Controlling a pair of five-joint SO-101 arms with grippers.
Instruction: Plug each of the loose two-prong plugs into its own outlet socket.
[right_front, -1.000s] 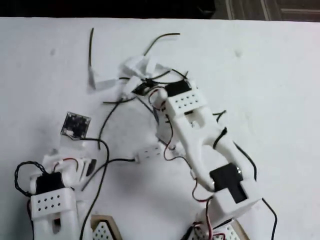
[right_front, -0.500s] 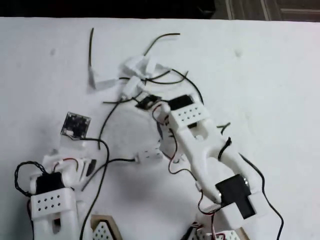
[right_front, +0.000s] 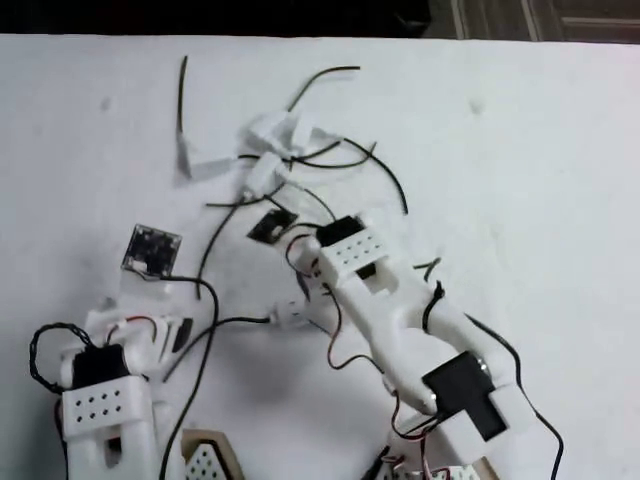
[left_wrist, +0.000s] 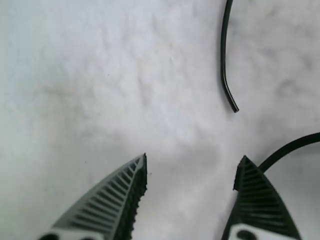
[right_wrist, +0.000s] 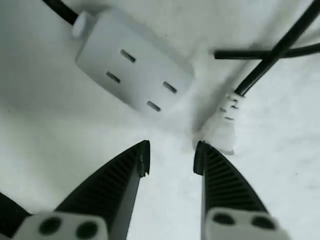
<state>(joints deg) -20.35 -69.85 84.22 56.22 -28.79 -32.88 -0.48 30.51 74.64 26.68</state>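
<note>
No part of the task looks done. The outlet (right_wrist: 134, 70) lies flat on the worktop (left_wrist: 100, 75) with its slots facing up, and all four slots are empty. A white plug (right_wrist: 220, 131) lies loose just beside one short end of the outlet, close to it but not inserted. More plugs (right_front: 270, 150) lie in a tangle of black cords well apart from the outlet, on the side away from the arms' bases. Every plug I can make out remains to be seated.

The near plug lies on its side. Its long axis follows its own cord and runs roughly crosswise to the outlet's long axis. The cord end points away from the right gripper (right_wrist: 172, 150); the prongs are hidden. It would need lifting and turning prongs-down before it could meet the slots.

The right gripper hangs just beside the outlet, its fingers (right_wrist: 120, 185) a narrow gap apart and holding nothing, one tip right against the plug. The left gripper (left_wrist: 194, 160) sits well apart from the outlet, fingers spread wide over bare worktop, empty.
</note>
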